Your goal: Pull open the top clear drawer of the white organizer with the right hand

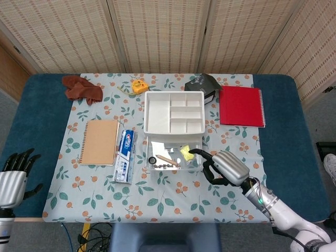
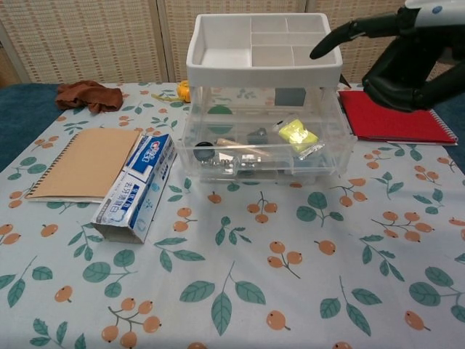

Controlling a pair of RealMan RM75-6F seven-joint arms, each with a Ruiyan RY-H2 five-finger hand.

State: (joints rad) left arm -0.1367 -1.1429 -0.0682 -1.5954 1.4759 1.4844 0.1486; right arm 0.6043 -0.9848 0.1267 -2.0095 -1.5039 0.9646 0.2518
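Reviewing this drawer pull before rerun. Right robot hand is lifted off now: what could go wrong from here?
1. The clear plastic top drawer sticks out of the white plastic organizer; a further pull might drag it free.
2. The right robot hand hangs above and right of the drawer; lowering carelessly could knock the organizer.
3. The loose yellow packet may slide.

The right hand (image 2: 407,62) is cut by the chest view's top and right edges, so its wrist and arm go unseen there. In the head view the left hand (image 1: 11,178) runs off the left and bottom edges. A dark object (image 1: 202,84) behind the white organizer (image 1: 174,112) is partly hidden by it and hard to identify. The small things inside the top clear drawer (image 2: 265,149) are blurred through the plastic; one looks like a yellow packet (image 2: 296,134).
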